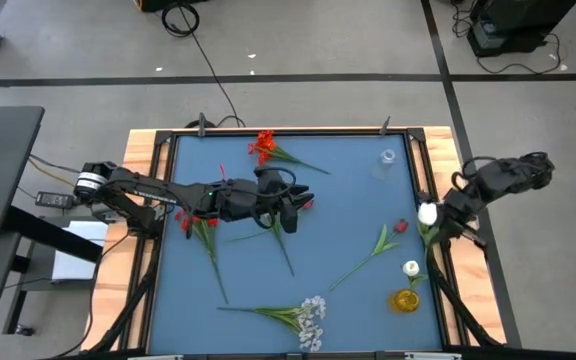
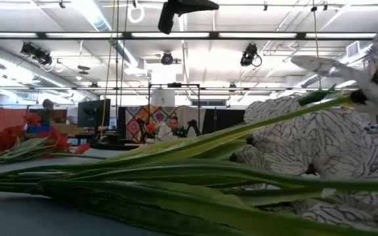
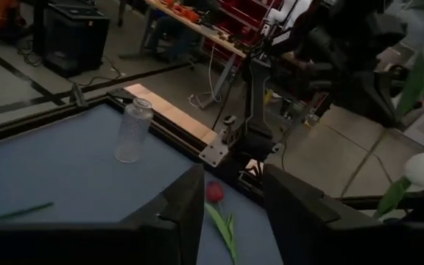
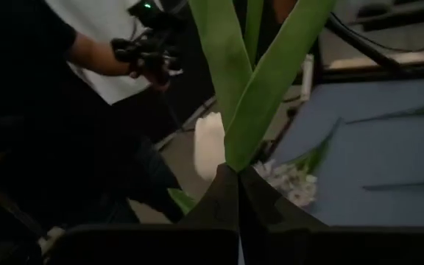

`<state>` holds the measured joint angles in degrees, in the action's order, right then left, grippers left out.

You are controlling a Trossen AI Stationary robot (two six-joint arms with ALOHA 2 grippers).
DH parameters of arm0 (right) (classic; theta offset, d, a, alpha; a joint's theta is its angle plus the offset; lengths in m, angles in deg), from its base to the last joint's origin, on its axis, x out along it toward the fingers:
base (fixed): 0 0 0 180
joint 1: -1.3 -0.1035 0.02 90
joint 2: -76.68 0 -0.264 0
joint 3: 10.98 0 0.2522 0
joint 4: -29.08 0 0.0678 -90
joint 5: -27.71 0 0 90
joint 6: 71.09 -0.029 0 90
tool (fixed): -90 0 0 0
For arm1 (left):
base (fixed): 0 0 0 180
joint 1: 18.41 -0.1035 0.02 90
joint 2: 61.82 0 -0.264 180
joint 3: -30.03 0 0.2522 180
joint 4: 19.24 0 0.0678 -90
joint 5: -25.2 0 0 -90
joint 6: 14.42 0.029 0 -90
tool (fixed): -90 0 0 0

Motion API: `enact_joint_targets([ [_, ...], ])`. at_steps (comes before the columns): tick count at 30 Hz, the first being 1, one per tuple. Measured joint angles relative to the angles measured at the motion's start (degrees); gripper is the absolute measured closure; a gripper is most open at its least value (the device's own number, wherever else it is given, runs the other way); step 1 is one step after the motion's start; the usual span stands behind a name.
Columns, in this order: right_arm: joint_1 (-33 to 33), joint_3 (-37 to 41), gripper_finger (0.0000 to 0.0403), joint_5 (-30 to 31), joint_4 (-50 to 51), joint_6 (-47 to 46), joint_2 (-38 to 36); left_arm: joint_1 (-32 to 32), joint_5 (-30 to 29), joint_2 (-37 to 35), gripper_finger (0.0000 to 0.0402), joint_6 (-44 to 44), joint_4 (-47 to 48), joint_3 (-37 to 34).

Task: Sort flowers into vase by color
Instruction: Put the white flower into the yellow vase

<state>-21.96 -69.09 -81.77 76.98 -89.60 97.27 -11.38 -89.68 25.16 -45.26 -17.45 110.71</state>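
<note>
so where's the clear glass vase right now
In the high view the clear vase stands upright near the table's far right corner, apart from the flowers; the dark red bud lies nearer, along the right edge.

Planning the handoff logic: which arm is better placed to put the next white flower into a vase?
Right, probably. The right gripper is shut on a white flower at the table's right edge, near the yellow vase that holds a white bud. The left gripper is open at mid-table, holding nothing.
</note>
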Motion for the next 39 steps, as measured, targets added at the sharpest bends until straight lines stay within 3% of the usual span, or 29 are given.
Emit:
enact_joint_targets([
  [7,-3.6,7.0,0.0403,-3.2,-17.9,-0.4,-0.5,-0.1,-1.1,0.0,0.0257,0.4,1.2,0.0],
  [17,-8.3,8.5,0.0403,0.1,-16.7,8.9,-0.4,-0.2,-1.1,0.0,0.0257,0.4,5.3,0.0],
  [29,-10.8,13.2,0.0401,-1.4,-19.0,10.2,-0.4,-0.5,-1.1,0.0,0.0257,-0.1,6.3,0.0],
  [33,-11.2,14.5,0.0379,1.0,-16.5,10.6,0.1,-0.5,-1.1,0.0,0.0257,-0.4,6.3,0.0],
  [39,-11.2,15.6,0.0303,1.2,-11.5,11.3,1.7,-1.1,-1.1,0.0,0.0257,-1.5,6.3,0.0],
])
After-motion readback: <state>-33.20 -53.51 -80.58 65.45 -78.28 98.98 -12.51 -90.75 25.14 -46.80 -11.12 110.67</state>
